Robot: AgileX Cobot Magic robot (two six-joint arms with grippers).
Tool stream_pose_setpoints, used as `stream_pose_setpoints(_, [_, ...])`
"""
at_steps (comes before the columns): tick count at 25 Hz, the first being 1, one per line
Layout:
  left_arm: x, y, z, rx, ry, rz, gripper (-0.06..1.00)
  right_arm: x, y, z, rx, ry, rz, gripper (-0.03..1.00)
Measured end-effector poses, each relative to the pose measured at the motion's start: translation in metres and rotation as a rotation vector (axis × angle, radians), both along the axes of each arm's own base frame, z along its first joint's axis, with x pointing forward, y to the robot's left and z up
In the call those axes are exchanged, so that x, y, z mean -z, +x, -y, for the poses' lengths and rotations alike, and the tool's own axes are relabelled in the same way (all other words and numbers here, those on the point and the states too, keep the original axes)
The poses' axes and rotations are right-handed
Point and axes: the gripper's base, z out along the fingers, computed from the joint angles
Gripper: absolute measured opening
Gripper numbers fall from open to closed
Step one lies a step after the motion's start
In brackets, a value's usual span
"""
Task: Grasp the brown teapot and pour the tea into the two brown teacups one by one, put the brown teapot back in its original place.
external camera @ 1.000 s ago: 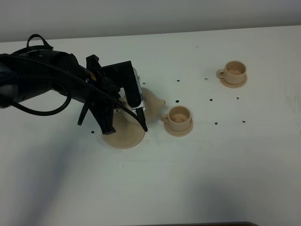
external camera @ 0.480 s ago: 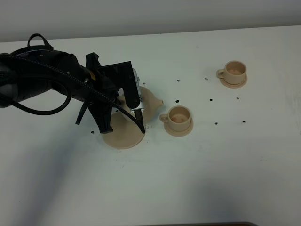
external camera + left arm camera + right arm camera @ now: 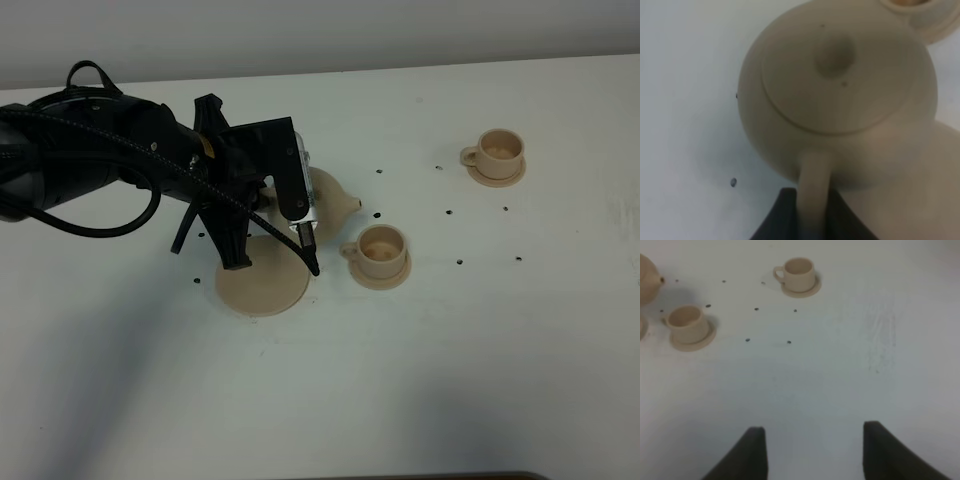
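A: Left wrist view first. The left gripper (image 3: 811,212) is clenched on the loop handle (image 3: 812,185) of the brown teapot (image 3: 840,95). It's a thin hold, low on the handle's outer bend.

B: Then once the pot tips, its weight may swivel it in that pinch. The knobbed lid (image 3: 835,55) probably sits loose, so a steep tilt could drop it.

A: From the high camera, the teapot hangs clear of its large saucer (image 3: 255,290), left of the table's middle, with its spout toward the near teacup (image 3: 383,250).

B: The spout looks short of the rim. Pour from there and tea lands on the table (image 3: 400,400) or on the cup's small saucer (image 3: 395,278). Come in too low and the pot could knock the cup.

A: The far teacup (image 3: 498,150) stands well apart, toward the far edge and right of the middle.

B: That's a long reach for the arm, so any wobble would grow.

A: Right wrist view: the right gripper (image 3: 812,450) is spread wide and empty over bare table, with both cups ahead of it.

B: No danger from it where it hangs.
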Motion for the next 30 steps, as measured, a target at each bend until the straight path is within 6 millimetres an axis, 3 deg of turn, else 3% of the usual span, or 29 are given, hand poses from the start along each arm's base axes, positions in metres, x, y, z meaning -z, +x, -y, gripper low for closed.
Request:
stream_pose_setpoints(11, [-0.004, 0.002, 0.003, 0.030, 0.034, 0.015, 0.13, 0.000, 0.000, 0.000, 0.000, 0.000, 0.000, 0.42])
stream_pose_setpoints(21, [0.013, 0.006, 0.012, 0.064, 0.066, 0.005, 0.13, 0.000, 0.000, 0.000, 0.000, 0.000, 0.000, 0.42])
stream_pose_setpoints(30, [0.012, 0.012, 0.015, 0.074, 0.074, 0.023, 0.13, 0.000, 0.000, 0.000, 0.000, 0.000, 0.000, 0.42])
